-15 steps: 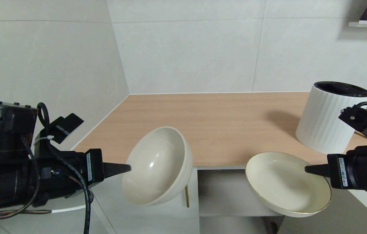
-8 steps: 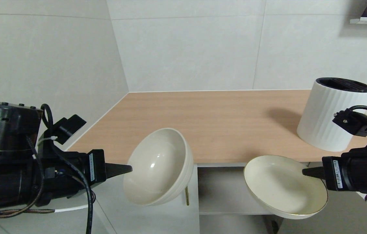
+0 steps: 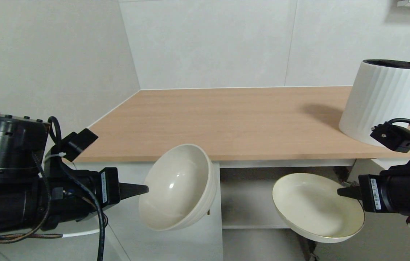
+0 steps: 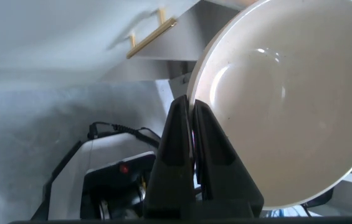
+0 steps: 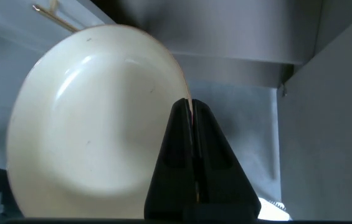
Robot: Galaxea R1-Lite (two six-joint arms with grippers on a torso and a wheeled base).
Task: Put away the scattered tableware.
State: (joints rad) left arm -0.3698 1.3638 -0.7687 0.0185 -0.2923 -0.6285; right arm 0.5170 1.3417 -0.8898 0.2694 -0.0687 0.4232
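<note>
So that both may enter the open cabinet (image 3: 245, 204), my left gripper (image 3: 146, 188) clamps the bowl (image 3: 177, 186) by its rim; my right gripper (image 3: 339, 192), the plate (image 3: 317, 206).

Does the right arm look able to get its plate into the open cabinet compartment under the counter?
Probably yes: the right gripper holds the plate just before the open compartment, with nothing visible between them.

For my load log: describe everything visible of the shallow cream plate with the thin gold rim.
The shallow cream plate with the thin gold rim looks like glossy ceramic, round, empty. The right gripper is shut on its rim, holding it tilted in the air, in front of the open white cabinet below the wooden countertop.
</note>
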